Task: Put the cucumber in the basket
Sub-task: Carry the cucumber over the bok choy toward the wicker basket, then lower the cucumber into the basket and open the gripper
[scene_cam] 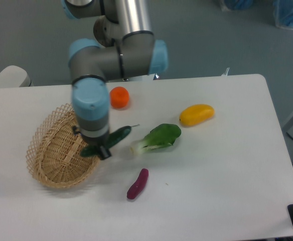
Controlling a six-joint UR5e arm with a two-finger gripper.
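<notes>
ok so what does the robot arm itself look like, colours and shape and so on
The arm is built of round grey joint housings with light blue end caps, linked by a shiny silver metal tube running up out of view. The wrist section is a grey cylinder under a blue cap. The gripper at its tip is small and dark. No loose cables or markings are visible on it.

Arm bent down from above, wrist vertical, tool pointing downward, jaws closed on the cucumber

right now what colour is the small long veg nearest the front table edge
Purple, a deep magenta shade; the fixed camera shows it clearly.
</notes>
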